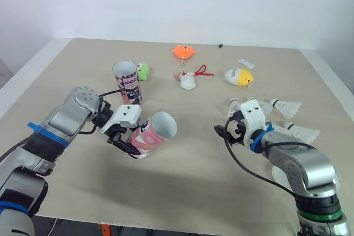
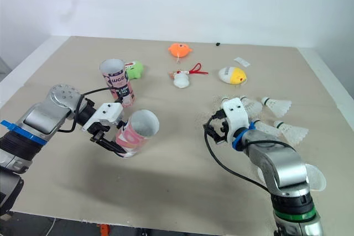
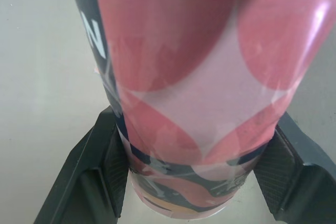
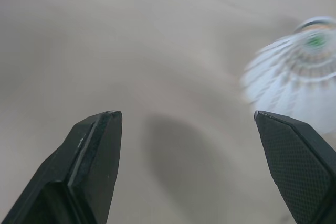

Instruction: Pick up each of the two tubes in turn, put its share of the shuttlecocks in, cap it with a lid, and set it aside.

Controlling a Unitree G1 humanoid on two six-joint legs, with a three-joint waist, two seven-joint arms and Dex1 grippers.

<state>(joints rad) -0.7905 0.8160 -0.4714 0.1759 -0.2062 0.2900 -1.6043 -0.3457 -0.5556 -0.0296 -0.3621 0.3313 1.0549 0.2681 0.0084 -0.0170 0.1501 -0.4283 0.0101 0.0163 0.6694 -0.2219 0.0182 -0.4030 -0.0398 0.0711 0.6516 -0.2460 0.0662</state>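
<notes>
**Left claw holds a tilted tube; right claw open by the shuttlecocks**

Nearest on the table [image 1: 182, 186], the left gripper [image 1: 124, 138] is clamped on a pink tube [image 1: 152, 132]. Its two black fingers [image 3: 100, 171] press the tube's sides near the closed end. The tube is tilted, its open mouth turned up and toward the robot's right, and it is clear of the tabletop, with a shadow below it.

On the right, the right gripper [image 1: 227, 132] hangs low over the table with its fingers [image 4: 94, 150] spread wide and nothing between them. A shuttlecock [image 4: 294, 82] lies just beyond one fingertip, not touching it.

More shuttlecocks lie to the right of that gripper: one [image 1: 301, 131] nearer and one [image 1: 286, 106] a little farther back, both on their sides and well apart from the held tube.

Behind the left gripper, the second tube [image 1: 127, 81] stands upright with its mouth open, and a green toy [image 1: 143, 71] sits just beside it.

Farther back, mid-table, lie a white toy [image 1: 188, 80] with a red ribbon and a yellow toy [image 1: 239, 76], with a small white tag [image 1: 246, 63] near the latter. An orange toy [image 1: 183, 52] lies beyond them, and a black speck [image 1: 220, 45] sits at the far edge.
</notes>
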